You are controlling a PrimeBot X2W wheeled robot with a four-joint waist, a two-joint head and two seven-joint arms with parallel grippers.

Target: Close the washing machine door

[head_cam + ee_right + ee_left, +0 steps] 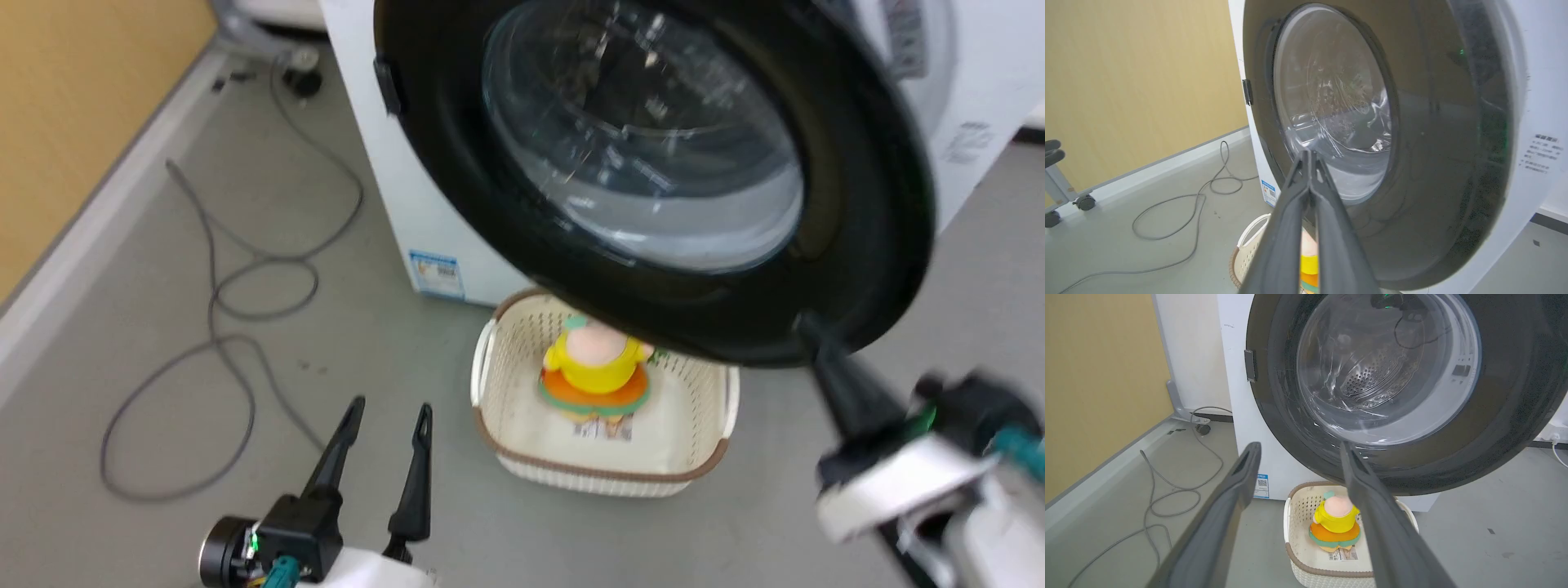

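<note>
Head view: the washing machine door (653, 163) is seen in front of the white washing machine (384, 180), its lower rim above a cream perforated basket (482, 384). The basket stands on the grey floor (367, 343) at the machine's front bottom edge, and a yellow-and-orange toy figure (596, 363) is held in it. The left gripper (390, 407) is seen low, spread wide and empty. The right gripper (808, 327) is seen pinched together at the door's lower rim; contact cannot be told because of blur.

Left wrist view: the door (1388, 367) is seen beyond parted fingers (1237, 486). A grey cable (1155, 498) lies along the floor's left edge.

Right wrist view: the fingers (1290, 212) are pressed flat together with nothing gripped. The door (1433, 134) stands open away from the machine's front; it is not latched.
</note>
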